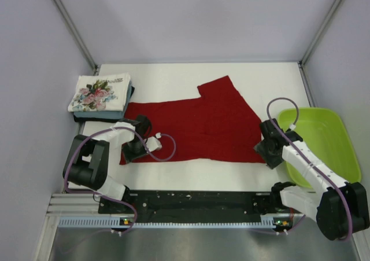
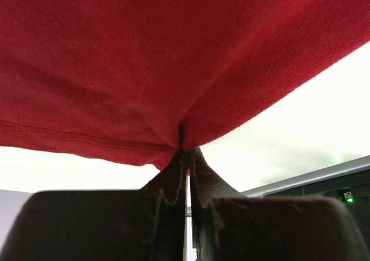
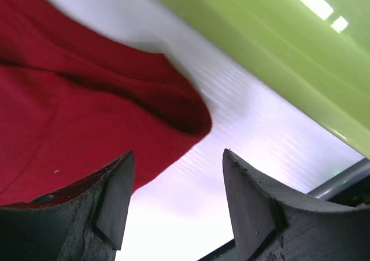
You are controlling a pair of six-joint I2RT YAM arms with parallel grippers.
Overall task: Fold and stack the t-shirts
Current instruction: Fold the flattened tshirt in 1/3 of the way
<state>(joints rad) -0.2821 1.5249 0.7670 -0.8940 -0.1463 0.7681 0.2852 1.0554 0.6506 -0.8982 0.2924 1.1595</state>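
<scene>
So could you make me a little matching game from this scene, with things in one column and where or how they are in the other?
Things:
1. red t-shirt
2. floral t-shirt
3. lime-green tray
4. left gripper

Places or states:
A. folded, at the far left corner
B. shut, pinching an edge of red cloth
C. spread out in the middle
D. at the right side

Pairs: 1-C, 2-A, 3-D, 4-B

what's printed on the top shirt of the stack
Top shirt: pink floral print on white, clearest from the top view.
</scene>
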